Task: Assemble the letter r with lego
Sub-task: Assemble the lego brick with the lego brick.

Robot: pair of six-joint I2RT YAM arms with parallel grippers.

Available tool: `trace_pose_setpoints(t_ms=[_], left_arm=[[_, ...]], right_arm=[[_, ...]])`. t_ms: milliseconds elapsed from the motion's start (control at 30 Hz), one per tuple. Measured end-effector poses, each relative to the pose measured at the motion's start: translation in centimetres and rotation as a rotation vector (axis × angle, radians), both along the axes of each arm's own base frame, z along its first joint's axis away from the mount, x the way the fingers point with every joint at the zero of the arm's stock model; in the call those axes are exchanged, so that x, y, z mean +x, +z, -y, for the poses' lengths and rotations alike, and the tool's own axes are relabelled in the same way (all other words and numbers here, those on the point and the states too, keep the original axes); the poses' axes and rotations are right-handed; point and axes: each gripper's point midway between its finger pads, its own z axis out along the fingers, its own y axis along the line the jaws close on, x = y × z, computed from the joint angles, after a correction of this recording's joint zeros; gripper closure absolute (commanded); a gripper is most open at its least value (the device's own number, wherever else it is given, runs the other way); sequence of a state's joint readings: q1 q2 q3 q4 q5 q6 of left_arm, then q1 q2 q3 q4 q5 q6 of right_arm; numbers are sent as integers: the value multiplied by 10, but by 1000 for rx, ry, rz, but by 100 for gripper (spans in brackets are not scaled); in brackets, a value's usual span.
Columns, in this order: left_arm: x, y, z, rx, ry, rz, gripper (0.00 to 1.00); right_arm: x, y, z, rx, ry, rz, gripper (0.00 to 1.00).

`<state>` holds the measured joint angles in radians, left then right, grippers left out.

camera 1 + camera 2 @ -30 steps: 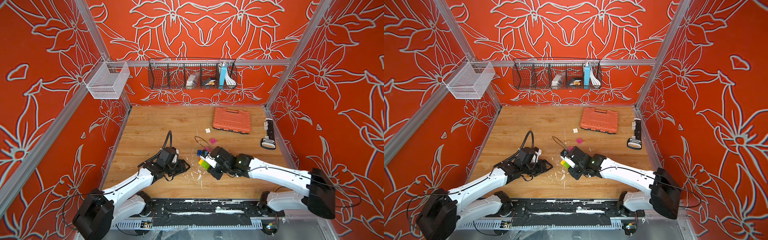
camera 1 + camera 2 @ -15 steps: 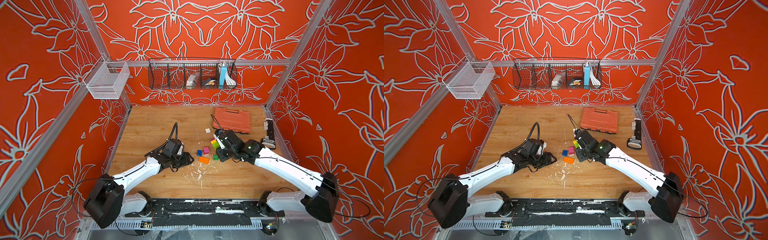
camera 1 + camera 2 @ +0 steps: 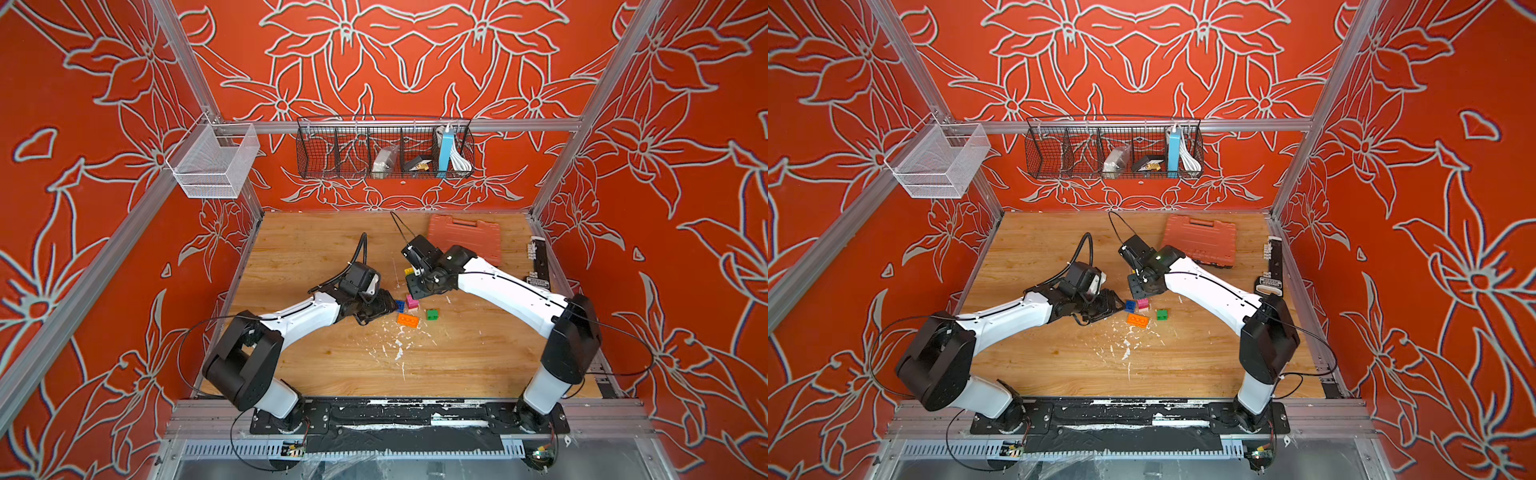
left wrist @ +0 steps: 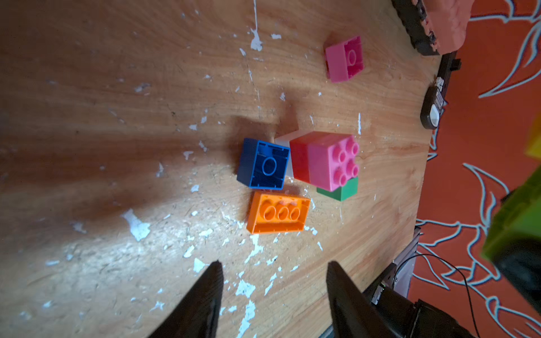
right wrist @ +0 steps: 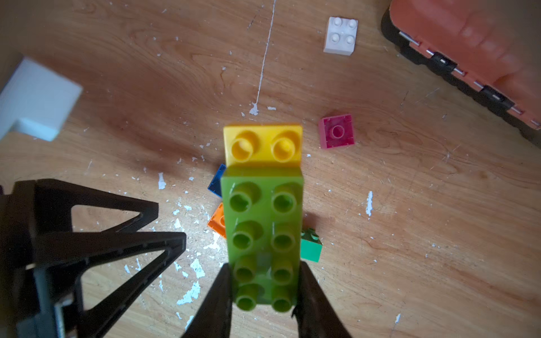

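Observation:
My right gripper is shut on a long lime brick with a yellow brick joined at its far end, held above the table. Below it lie loose lego: a blue brick and an orange brick, both upside down, a pink-on-red stack against a white brick, and a green brick. A magenta brick and a white brick lie farther back. My left gripper is open and empty, just short of the orange brick.
An orange ribbed case lies at the back right. A black tool runs along the right edge. A wire basket and a white mesh basket hang on the walls. White flecks are scattered over the wooden table.
My right gripper has carried the lime and yellow piece up and toward the back, uncovering the loose bricks. My left gripper has moved forward to the right, up to the blue and orange bricks.

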<state>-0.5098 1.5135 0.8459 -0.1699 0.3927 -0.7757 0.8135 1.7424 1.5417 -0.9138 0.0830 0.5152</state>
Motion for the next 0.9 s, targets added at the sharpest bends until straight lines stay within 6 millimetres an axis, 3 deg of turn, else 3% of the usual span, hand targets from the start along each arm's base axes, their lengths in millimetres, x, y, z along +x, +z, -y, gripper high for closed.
trace_pose_setpoints(t_ms=[267, 533, 900], left_arm=[[12, 5, -1, -70, 37, 1, 42], [6, -3, -2, -82, 40, -24, 43], [1, -7, -2, -89, 36, -39, 43]], right_arm=[[11, -15, -5, -62, -60, -99, 100], [9, -43, -10, -108, -86, -189, 100], [12, -57, -12, -129, -92, -212, 100]])
